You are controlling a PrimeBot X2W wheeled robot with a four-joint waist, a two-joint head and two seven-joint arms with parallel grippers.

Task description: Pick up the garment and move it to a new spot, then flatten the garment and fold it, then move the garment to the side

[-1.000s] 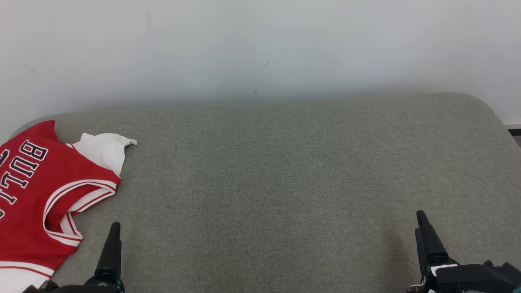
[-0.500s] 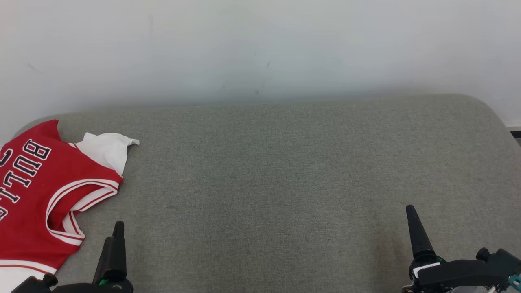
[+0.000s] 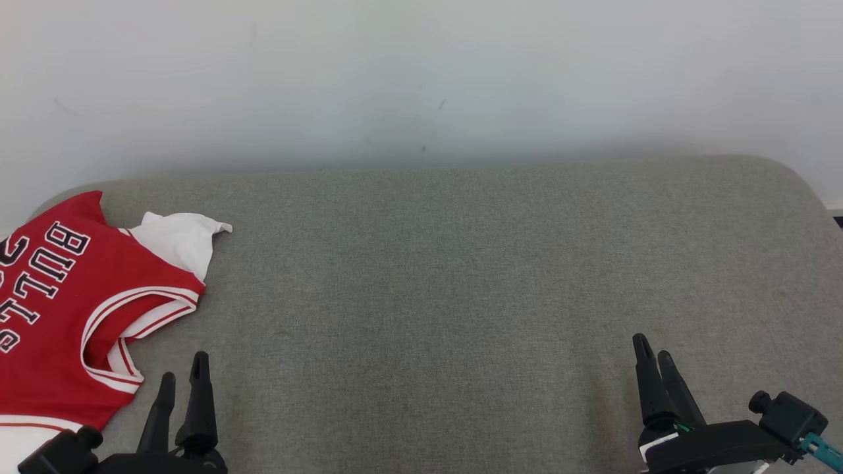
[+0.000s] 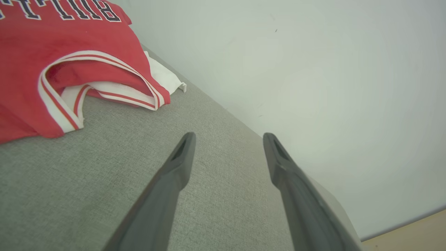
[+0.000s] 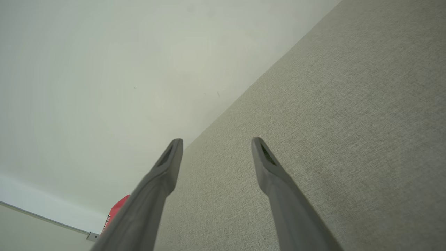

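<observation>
The left gripper (image 3: 184, 365) sits low at the near edge of the grey cushion (image 3: 428, 276), towards its left corner, with its two dark fingers pointing away at the white wall (image 3: 421, 79). The left wrist view (image 4: 228, 136) shows them spread wide with nothing between them, and the cushion slants across that view, so the wrist is rolled to one side. The right gripper (image 3: 651, 345) mirrors it near the near right corner, fingers also aimed at the wall. Its own view (image 5: 216, 140) shows the same wide, empty gap above bare fabric. The garment (image 3: 59, 309), a red jersey with white trim and dark lettering, lies loosely spread along the cushion's left edge. It is just beside the left gripper but apart from it.
</observation>
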